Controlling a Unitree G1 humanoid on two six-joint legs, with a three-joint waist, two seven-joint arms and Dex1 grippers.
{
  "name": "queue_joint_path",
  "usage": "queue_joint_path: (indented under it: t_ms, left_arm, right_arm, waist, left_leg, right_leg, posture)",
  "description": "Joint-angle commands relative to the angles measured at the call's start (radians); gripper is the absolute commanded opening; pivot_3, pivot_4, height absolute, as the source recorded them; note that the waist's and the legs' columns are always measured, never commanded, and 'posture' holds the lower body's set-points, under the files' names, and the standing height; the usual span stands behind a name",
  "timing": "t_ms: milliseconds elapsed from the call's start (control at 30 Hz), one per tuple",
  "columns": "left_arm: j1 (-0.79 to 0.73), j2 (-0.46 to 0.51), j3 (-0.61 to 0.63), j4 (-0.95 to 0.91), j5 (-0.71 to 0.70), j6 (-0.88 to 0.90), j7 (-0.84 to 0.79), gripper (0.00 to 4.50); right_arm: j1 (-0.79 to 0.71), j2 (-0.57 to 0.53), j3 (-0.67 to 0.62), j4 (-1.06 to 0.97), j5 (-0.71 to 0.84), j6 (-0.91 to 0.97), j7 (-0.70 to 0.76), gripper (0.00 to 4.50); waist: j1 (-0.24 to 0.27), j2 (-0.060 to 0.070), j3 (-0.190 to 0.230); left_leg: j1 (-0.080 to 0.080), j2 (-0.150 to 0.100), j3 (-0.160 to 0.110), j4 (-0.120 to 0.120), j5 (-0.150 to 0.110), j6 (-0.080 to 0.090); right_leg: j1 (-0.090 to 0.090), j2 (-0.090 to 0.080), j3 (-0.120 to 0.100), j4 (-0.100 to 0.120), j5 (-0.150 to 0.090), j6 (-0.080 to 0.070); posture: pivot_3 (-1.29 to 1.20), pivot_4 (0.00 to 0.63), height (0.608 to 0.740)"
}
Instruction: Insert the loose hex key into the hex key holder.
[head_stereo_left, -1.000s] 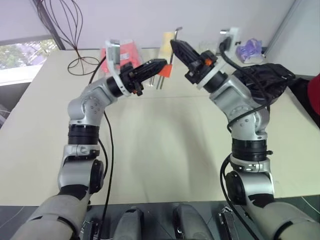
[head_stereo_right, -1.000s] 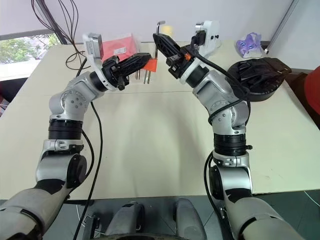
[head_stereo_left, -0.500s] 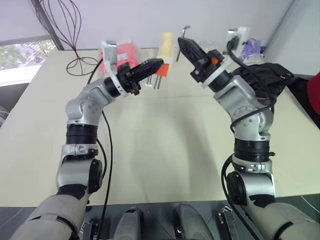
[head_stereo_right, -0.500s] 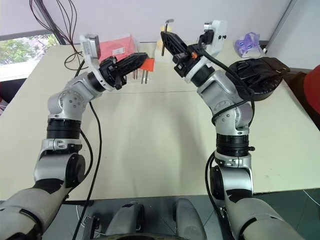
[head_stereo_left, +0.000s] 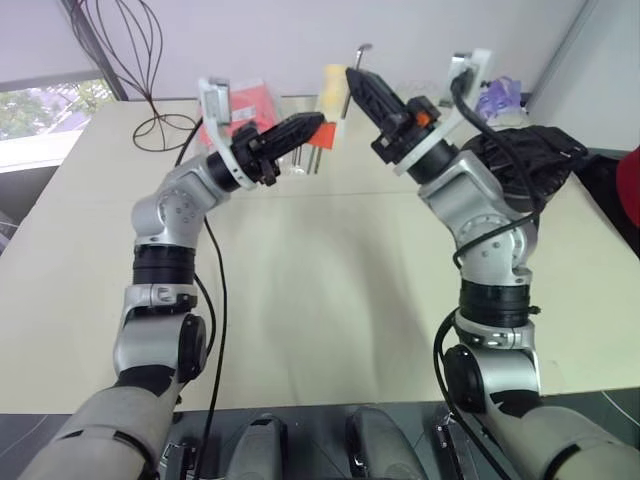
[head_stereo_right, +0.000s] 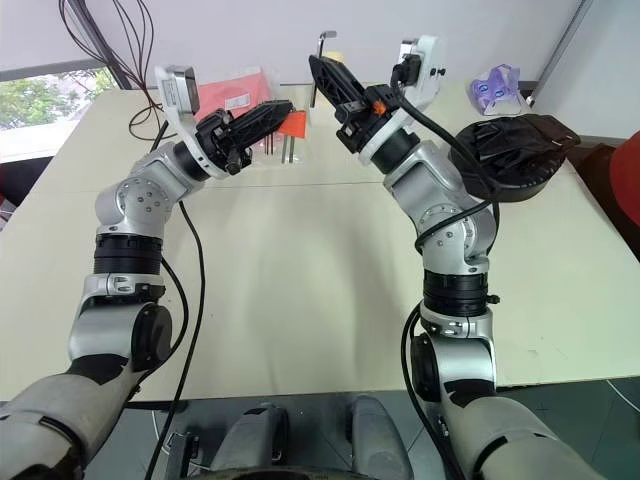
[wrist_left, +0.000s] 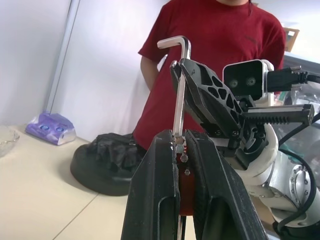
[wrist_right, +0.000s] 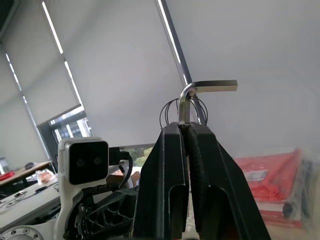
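My left gripper (head_stereo_left: 312, 123) is shut on the hex key holder (head_stereo_left: 328, 131), a small orange-red block with short keys hanging below it. In the left wrist view the holder (wrist_left: 186, 185) sits between my black fingers (wrist_left: 155, 200). My right gripper (head_stereo_left: 352, 75) is shut on the loose hex key (head_stereo_left: 361, 50), with the bent end sticking up above its fingertips. The key's long leg (wrist_left: 179, 100) runs down to the top of the holder. I cannot tell whether its tip is inside. The two grippers stand close together, raised above the far part of the table (head_stereo_left: 330, 290).
A red packet in clear plastic (head_stereo_left: 252, 100) lies behind my left gripper. Also at the table's far edge are a yellow object (head_stereo_left: 333, 85), a purple object (head_stereo_left: 497, 97) and a dark wire frame (head_stereo_left: 150, 60). A black bag (head_stereo_left: 535, 160) lies far right. A person in a red shirt (wrist_left: 220, 55) stands beyond.
The right gripper has tilted slightly with the hex key. Both grippers stay shut and in about the same place.
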Motion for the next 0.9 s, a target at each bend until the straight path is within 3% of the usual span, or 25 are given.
queue_joint_path:
  t_ms: [33,900]
  left_arm:
    - [-0.020,0.004,0.003,-0.049,-0.023,0.006,-0.009,0.21]
    - [-0.028,0.003,0.004,-0.026,-0.004,-0.017,-0.005,0.21]
  right_arm:
    - [-0.015,0.010,0.003,-0.048,0.015,-0.006,0.000,0.05]
    - [0.005,0.009,0.007,-0.049,0.010,-0.004,-0.001,0.05]
  waist:
    - [0.000,0.000,0.000]
    - [0.000,0.000,0.000]
  left_leg:
    - [0.000,0.000,0.000,0.000,0.000,0.000]
    - [0.000,0.000,0.000,0.000,0.000,0.000]
  right_leg:
    - [0.000,0.000,0.000,0.000,0.000,0.000]
    - [0.000,0.000,0.000,0.000,0.000,0.000]
  posture:
    - [0.00,0.150,0.740]
    - [0.00,0.150,0.740]
